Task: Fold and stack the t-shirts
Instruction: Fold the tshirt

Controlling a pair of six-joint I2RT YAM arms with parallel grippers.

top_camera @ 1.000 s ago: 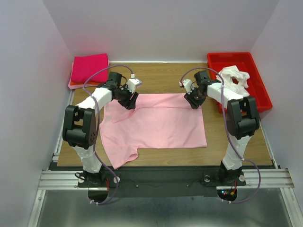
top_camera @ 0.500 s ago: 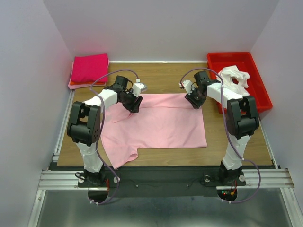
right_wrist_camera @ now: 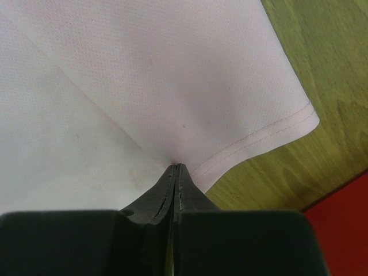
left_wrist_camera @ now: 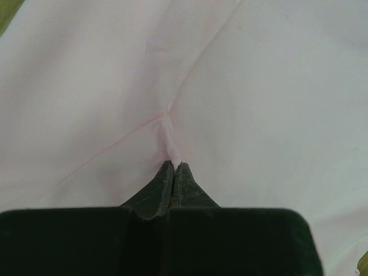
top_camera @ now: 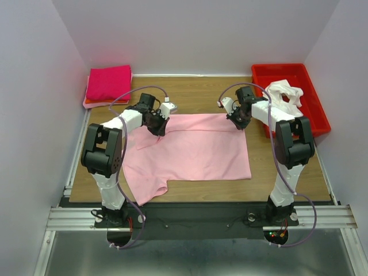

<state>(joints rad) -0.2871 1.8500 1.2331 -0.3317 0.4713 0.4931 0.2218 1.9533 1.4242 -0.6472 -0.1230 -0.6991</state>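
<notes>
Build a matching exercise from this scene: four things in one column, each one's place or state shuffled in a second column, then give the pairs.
Column one
1. light pink t-shirt
2. hot pink t-shirt
3. white t-shirt
4. left gripper

Column two
A. crumpled in the red tray
B. shut on a pinch of pink cloth
C. spread out on the middle of the table
D. folded at the far left corner

Pairs: 1-C, 2-D, 3-A, 4-B
</notes>
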